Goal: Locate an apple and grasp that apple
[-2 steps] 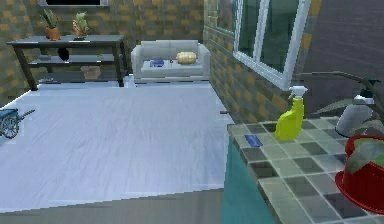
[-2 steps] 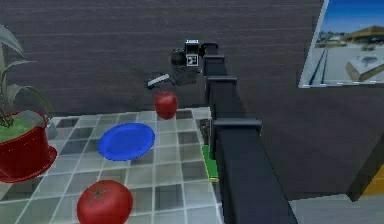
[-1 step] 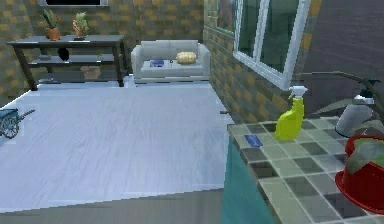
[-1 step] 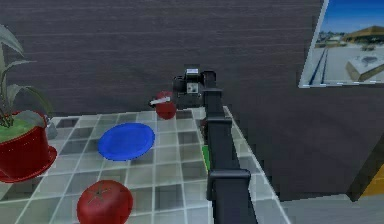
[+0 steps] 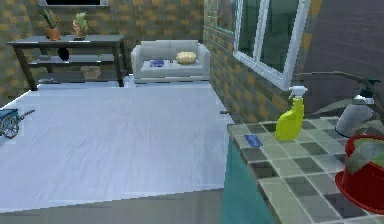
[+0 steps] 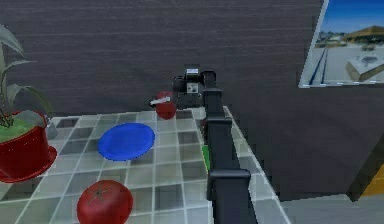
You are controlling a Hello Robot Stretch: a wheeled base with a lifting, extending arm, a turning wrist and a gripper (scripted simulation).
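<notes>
Arm side view: the apple [image 6: 163,106] sits on the tiled counter [image 6: 175,160], near its far edge. The gripper [image 6: 180,93] is close by at the apple's 2 o'clock. Contact, finger state and whether anything is held cannot be told. A blue plate [image 6: 126,141] lies at 8 o'clock, and another red fruit [image 6: 105,203] lies farther out at 7 o'clock. Recommended: centre the fingers on the apple and advance slowly, since a nudge could roll it off the edge.

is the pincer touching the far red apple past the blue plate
Cannot tell. In the arm side view the pincer meets the apple at its outline, showing neither contact nor gap plainly.
</notes>
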